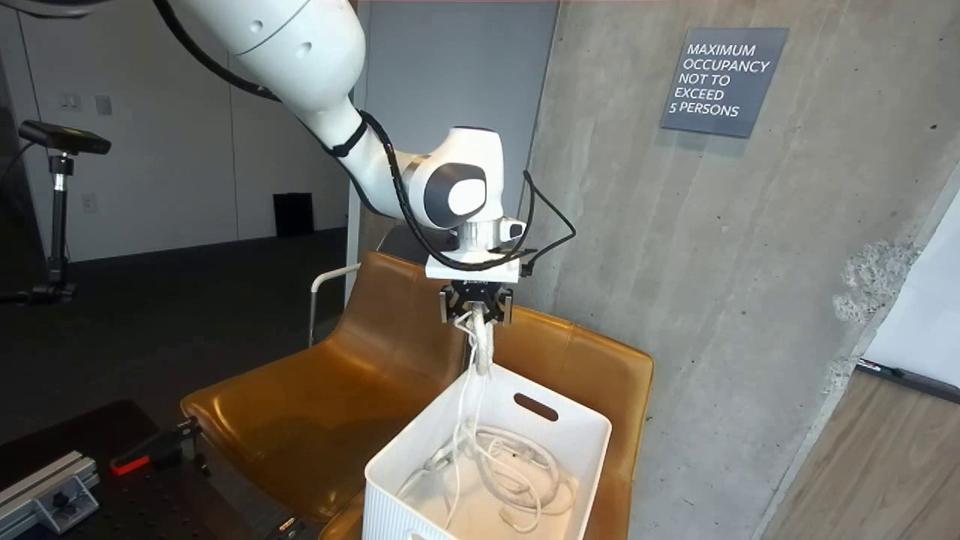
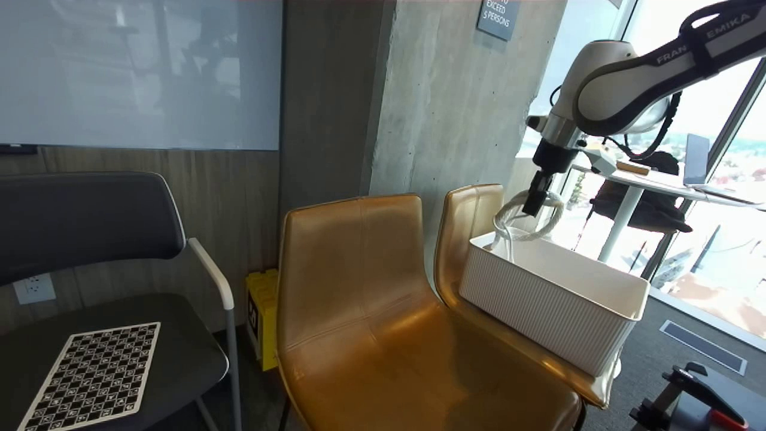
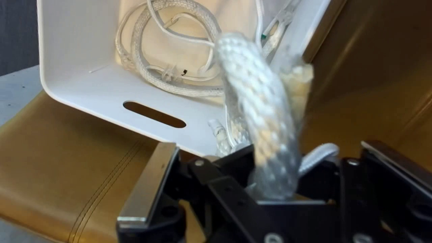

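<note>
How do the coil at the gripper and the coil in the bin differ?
Support: the raised coil hangs from the gripper; the binned coil lies on the floor of the bin.
Pose: the raised coil hangs as a roughly upright loop; the binned coil lies roughly flat.
Layout: the raised coil bunches at the gripper; the binned coil spreads into loose, overlapping loops.
Shared: both are white and braided. Can't tell whether they're joined.

Cable (image 3: 261, 108) blurred at the claw (image 1: 477, 310)
Below it, in an exterior view, the bin (image 1: 579, 439) is cut off.
</note>
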You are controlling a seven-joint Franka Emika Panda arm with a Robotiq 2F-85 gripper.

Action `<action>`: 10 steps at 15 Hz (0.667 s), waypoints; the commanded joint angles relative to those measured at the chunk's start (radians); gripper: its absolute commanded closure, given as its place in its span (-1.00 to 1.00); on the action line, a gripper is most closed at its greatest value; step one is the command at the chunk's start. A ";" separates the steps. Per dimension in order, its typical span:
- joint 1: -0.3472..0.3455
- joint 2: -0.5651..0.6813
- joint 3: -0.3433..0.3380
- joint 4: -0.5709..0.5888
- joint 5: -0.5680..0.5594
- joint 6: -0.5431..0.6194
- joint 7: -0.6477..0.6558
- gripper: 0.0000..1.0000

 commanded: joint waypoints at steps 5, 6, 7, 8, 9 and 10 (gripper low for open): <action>0.170 -0.104 0.056 0.201 -0.028 -0.148 0.072 1.00; 0.200 -0.093 0.069 0.241 -0.027 -0.165 0.083 1.00; 0.231 -0.081 0.081 0.282 -0.029 -0.185 0.094 1.00; 0.265 -0.064 0.094 0.316 -0.033 -0.196 0.106 1.00; 0.289 -0.052 0.108 0.353 -0.028 -0.217 0.106 1.00; 0.321 -0.028 0.123 0.386 -0.030 -0.222 0.114 1.00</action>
